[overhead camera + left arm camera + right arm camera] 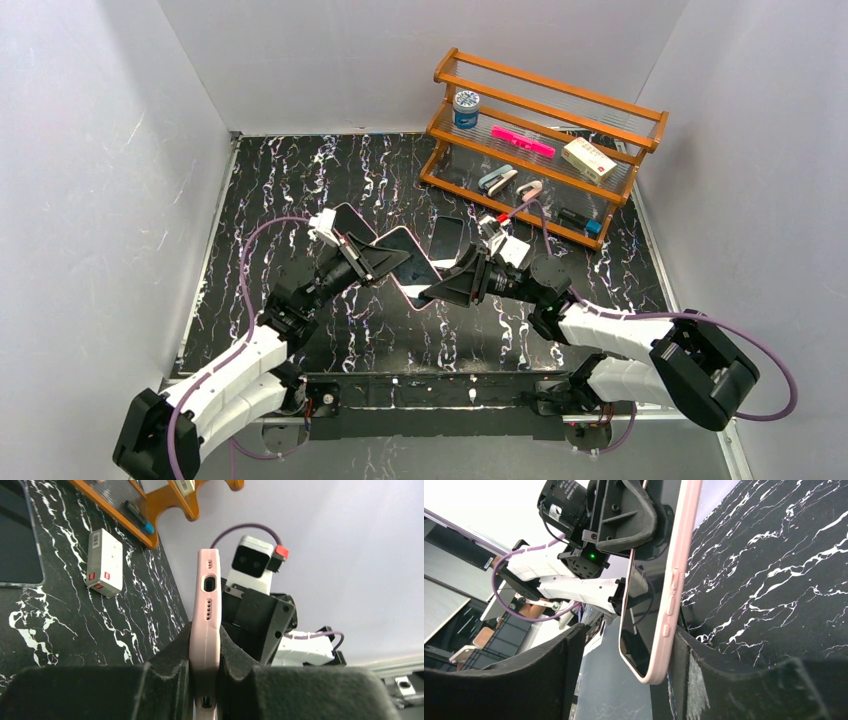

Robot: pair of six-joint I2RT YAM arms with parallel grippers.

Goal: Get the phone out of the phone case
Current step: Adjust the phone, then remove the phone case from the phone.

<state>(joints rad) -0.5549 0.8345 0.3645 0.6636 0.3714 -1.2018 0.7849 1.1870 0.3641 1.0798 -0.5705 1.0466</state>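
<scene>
The phone (408, 266), dark screen up, sits in a pink phone case (207, 605) and is held tilted above the black marble table (300, 180). My left gripper (206, 647) is shut on the case's end, one black pad on each face, with the charging port edge facing its wrist camera. At the opposite corner my right gripper (629, 652) stands open around the case (676, 585). Its right finger (724, 675) lies against the case's back, and its left finger (539, 665) is well clear of the screen (646, 615).
A wooden rack (545, 150) with a tin, a pink marker, a box and staplers stands at the back right. A bare dark phone (446, 240) and a second pink-edged phone (350, 222) lie flat behind the held one. A small white box (104, 562) lies near the rack.
</scene>
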